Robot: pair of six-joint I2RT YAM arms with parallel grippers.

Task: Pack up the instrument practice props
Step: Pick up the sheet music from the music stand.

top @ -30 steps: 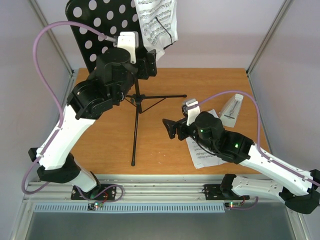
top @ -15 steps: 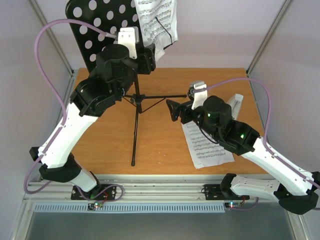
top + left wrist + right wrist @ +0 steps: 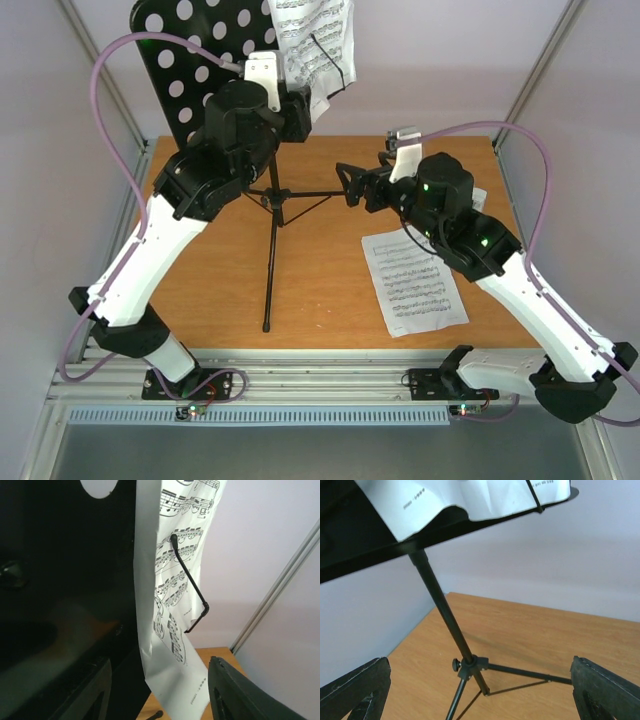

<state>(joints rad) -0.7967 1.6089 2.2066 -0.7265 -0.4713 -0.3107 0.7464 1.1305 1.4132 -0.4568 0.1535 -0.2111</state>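
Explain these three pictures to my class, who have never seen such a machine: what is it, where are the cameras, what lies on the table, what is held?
Two robot arms are bolted at the near edge of a wooden table. One picture looks down from above and behind them; the other two come from a camera on each wrist. A black music stand stands on the table, a sheet of music on its desk; a second sheet lies flat. The left gripper is open at the upper sheet's lower edge; the right gripper is open, facing the stand's pole. Nothing is held.
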